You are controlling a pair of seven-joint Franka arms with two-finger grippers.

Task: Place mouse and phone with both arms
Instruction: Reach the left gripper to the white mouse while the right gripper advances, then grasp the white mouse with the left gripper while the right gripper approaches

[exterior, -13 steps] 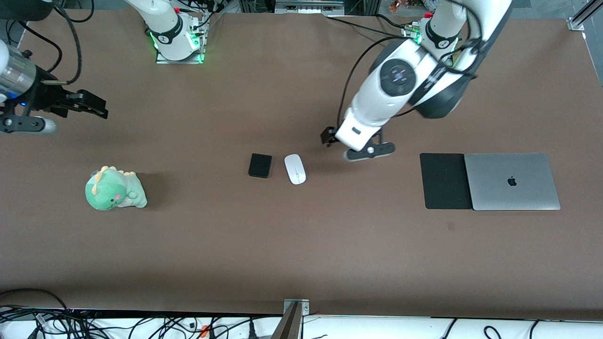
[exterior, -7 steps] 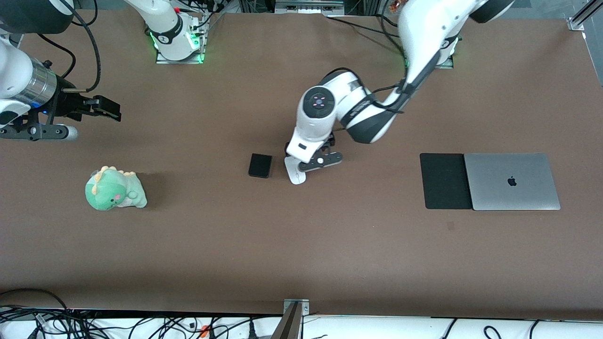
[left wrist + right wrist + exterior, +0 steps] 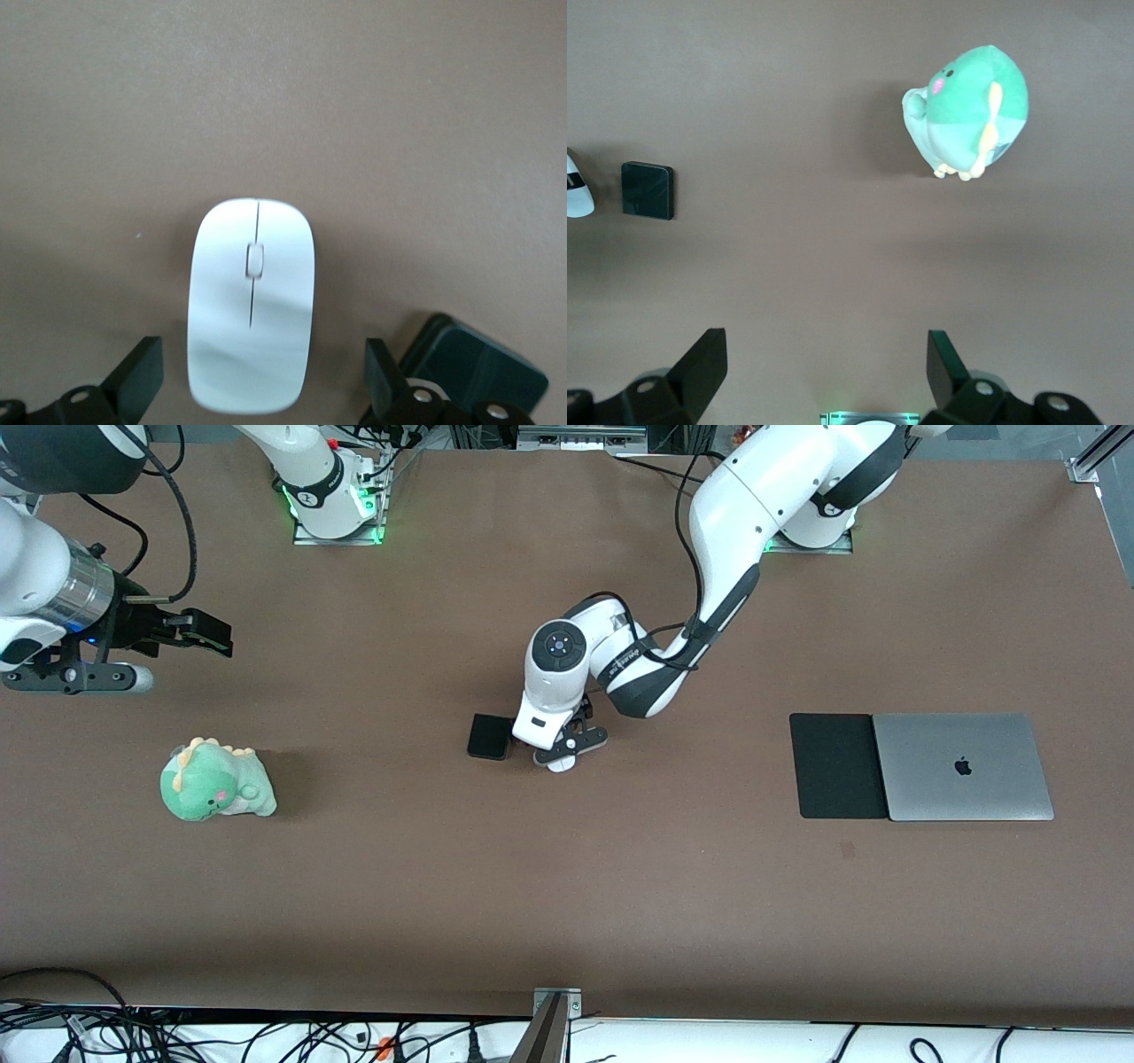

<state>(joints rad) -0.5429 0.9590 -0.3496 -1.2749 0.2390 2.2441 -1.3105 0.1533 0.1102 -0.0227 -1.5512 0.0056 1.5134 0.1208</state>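
1. Left gripper (image 3: 257, 390) over the mouse (image 3: 252, 314), fingers (image 3: 137, 376) spread either side, not touching it. Mouse sits mid-table, phone (image 3: 488, 736) just beside it toward the right arm's end.
2. Step, I'd say: mouse pickup. Next: drop straight down, close evenly; phone close to one finger.
3. Right gripper (image 3: 824, 381) waits spread near its table edge, above the plush (image 3: 215, 781).
4. Pad (image 3: 836, 765) and laptop (image 3: 962, 766) sit near the left arm's edge; bare table between.
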